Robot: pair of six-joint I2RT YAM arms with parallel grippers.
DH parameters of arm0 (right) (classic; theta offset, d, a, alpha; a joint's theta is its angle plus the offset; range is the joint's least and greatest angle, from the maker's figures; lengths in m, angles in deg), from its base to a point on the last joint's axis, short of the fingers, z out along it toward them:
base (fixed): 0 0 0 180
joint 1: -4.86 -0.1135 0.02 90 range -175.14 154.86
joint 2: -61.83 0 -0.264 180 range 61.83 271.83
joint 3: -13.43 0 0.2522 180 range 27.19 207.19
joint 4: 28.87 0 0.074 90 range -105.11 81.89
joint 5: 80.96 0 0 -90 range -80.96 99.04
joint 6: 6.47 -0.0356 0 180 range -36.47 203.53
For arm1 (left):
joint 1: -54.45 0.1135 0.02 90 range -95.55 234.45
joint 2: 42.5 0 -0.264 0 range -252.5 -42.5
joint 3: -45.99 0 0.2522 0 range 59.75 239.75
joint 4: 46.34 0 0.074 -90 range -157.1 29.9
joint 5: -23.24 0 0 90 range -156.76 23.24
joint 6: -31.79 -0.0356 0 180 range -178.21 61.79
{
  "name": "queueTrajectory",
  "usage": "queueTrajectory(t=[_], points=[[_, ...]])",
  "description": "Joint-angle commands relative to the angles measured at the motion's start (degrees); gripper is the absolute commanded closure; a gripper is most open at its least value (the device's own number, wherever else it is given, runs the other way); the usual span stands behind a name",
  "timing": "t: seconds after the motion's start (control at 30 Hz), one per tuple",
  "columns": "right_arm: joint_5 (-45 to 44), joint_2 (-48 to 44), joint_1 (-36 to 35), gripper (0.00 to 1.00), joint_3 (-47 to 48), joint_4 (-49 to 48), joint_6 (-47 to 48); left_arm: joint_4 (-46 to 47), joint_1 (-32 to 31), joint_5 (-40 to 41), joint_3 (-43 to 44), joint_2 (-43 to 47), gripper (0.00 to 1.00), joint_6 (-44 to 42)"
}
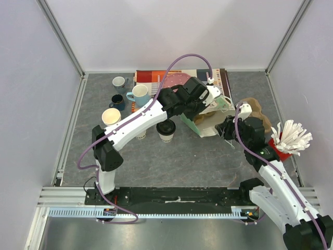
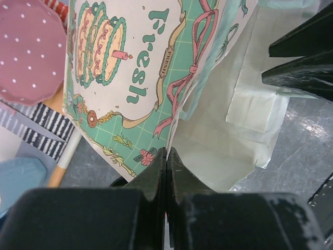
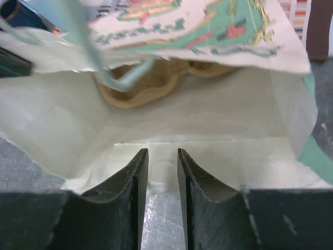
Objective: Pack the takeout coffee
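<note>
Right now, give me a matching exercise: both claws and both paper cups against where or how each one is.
Things:
1. left claw
2. right claw
3. lidded cup
4. unlidded cup

States:
A. stands next to the navy mug
B. pinched shut on the paper bag edge
C. jaws apart at the bag's mouth
D. stands left of the bag, by the left forearm

Pairs: 1-B, 2-C, 3-D, 4-A

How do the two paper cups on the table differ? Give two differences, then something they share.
The lidded cup wears a black lid; the open cup has none, its cream inside showing. The lidded cup stands mid-table near the paper bag; the open cup stands further left, beside the navy mug. Both stand upright on the table.
</note>
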Motion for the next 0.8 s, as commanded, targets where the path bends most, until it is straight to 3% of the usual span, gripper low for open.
queueTrajectory(t=[0.0,0.23,0.43,0.6,0.77], points=[[-2.3,-0.3,-1.1,0.64,-3.9,-3.4,-4.0,-2.4,0.4,-2.6,1.7,2.0,0.98,5.9],[-3.1,-8.5,-6.5,0.57,-9.5,-10.0,-0.8,-2.8,2.6,-4.7,2.3,1.7,0.98,9.1],[-2.2,-4.2,-9.1,0.45,-9.7,-15.9,1.7,-2.0,2.7,-6.4,2.2,1.8,0.98,9.1],[-9.2,-4.6,-16.5,0.45,-10.4,-21.7,8.4,-1.1,3.6,-5.8,3.3,1.9,0.98,11.5],[-16.3,-3.0,-17.2,0.57,-11.7,-27.4,9.3,-0.9,3.6,-6.8,5.0,2.0,0.98,10.6]])
